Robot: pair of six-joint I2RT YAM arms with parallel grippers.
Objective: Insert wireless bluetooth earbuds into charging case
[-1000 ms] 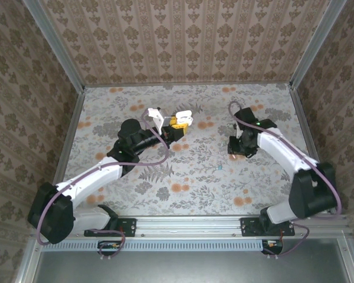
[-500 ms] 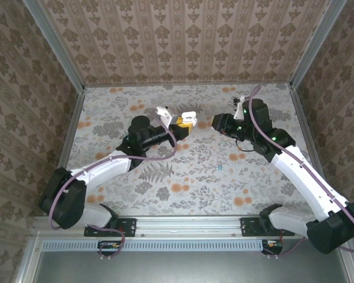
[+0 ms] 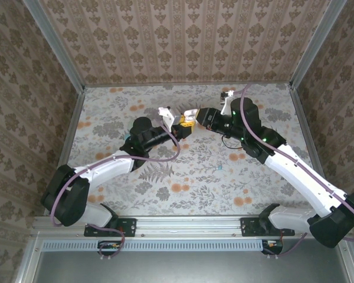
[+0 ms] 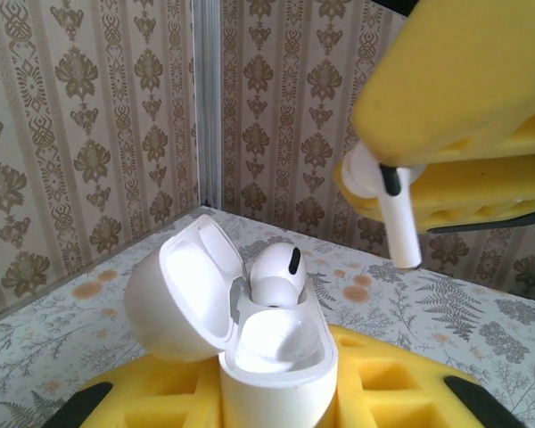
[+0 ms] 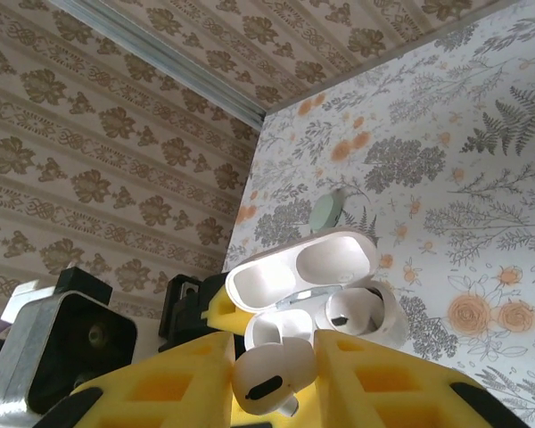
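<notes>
Left yellow-padded fingers clench the open white pebble-shaped charging case, one white earbud already seated. Just beyond, right fingers grasp the second white stemmed earbud; align its stem over the vacant socket, then lower straight

1. The table wore a floral cloth, all ferns and orange blooms.
2. A tiny teal speck lay on it right of centre, too small to identify.
3. A pale green pebble-shaped object sat on the cloth toward the far corner.
</notes>
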